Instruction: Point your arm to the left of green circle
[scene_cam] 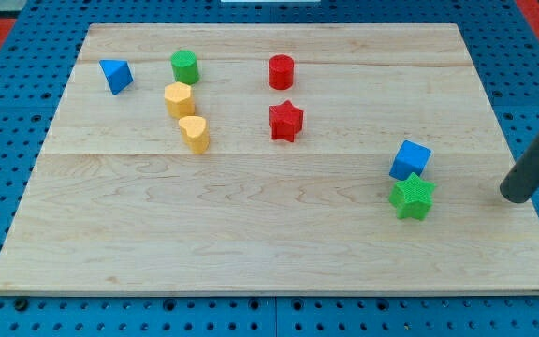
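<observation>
Resting at the counter's [251,234] right edge, my tip [512,195] sits right of the green star [412,197], well apart from the green circle [185,66] near the view's top left, with no jaws to tell of.

- The light is bright and even, with no glare.
- Each block has a small, soft shadow.
- The picture is a little blurry.
</observation>
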`<action>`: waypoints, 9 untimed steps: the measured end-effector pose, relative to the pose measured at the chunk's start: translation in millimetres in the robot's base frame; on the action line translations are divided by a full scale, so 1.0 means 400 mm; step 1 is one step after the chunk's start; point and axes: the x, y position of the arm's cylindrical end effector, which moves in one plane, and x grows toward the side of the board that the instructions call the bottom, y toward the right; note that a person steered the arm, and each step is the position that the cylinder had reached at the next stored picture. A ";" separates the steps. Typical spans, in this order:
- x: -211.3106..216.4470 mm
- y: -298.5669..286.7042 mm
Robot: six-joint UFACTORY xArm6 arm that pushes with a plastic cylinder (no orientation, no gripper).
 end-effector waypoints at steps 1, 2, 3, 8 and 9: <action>-0.030 -0.012; -0.077 -0.043; -0.079 -0.043; -0.595 -0.540; -0.716 -0.653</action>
